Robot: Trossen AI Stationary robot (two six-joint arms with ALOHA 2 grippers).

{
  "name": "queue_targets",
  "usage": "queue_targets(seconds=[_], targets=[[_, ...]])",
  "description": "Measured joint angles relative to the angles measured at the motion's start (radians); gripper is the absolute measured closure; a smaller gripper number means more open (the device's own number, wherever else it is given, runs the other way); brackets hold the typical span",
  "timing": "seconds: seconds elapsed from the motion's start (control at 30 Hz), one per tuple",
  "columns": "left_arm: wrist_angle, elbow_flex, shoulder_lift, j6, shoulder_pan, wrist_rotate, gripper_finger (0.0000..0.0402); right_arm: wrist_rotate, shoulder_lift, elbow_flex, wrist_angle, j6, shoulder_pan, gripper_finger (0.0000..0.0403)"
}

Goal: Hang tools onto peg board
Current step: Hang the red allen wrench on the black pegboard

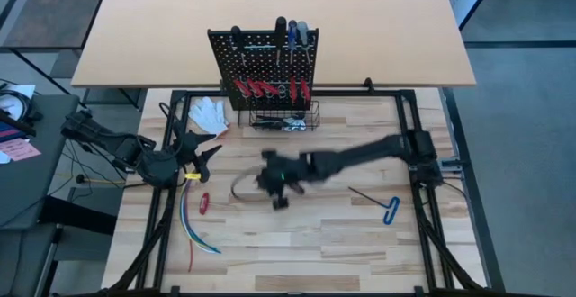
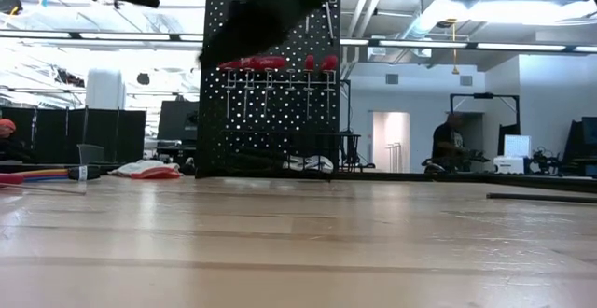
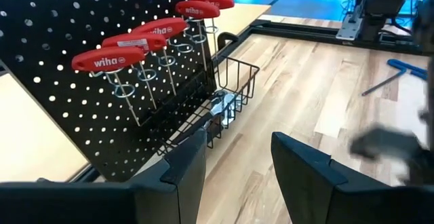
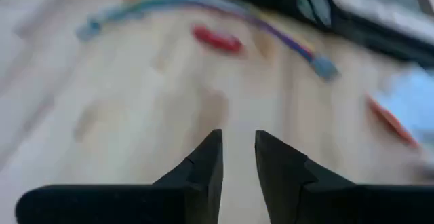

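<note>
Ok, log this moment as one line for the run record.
left gripper: open, empty, facing peg board | right gripper: open, empty, mid-table | red tool, blue T-handle key: on table

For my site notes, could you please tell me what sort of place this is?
Probably a robotics lab or workshop: two arms work at a framed wooden table with a peg board of tools, and the low view shows an open industrial hall with ceiling strip lights and a person beside equipment.
</note>
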Motion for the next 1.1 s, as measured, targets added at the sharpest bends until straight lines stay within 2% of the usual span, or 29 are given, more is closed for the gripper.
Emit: queue_targets(seconds=[0.07,0.17,0.37,0.57,0.67,0.83,1.1], targets=[[0.000,0.000,0.000,-0.003,0.000,-0.001,0.0242,-0.006,0.072,0.012,0.157,0.065,0.020,0.0310],[0.002,0.000,0.000,-0.003,0.000,-0.003,0.0242,0.000,0.189,0.106,0.233,0.067,0.027,0.0306],[0.004,0.000,0.000,0.001,0.000,-0.020,0.0242,0.002,0.395,0.374,0.141,0.130,0.005,0.0262],[0.006,0.000,0.000,0.010,0.000,-0.022,0.0242,0.003,0.511,0.572,0.044,0.232,-0.043,0.0201],[0.006,0.000,0.000,0.011,0.000,-0.021,0.0242,-0.017,0.535,0.598,0.033,0.241,-0.065,0.0188],[0.008,0.000,0.000,0.011,0.000,-0.022,0.0242,-0.115,0.557,0.603,0.021,0.285,-0.089,0.0194],[0.007,0.000,0.000,0.013,0.000,-0.053,0.0242,-0.125,0.560,0.602,-0.092,0.163,-0.076,0.0226]])
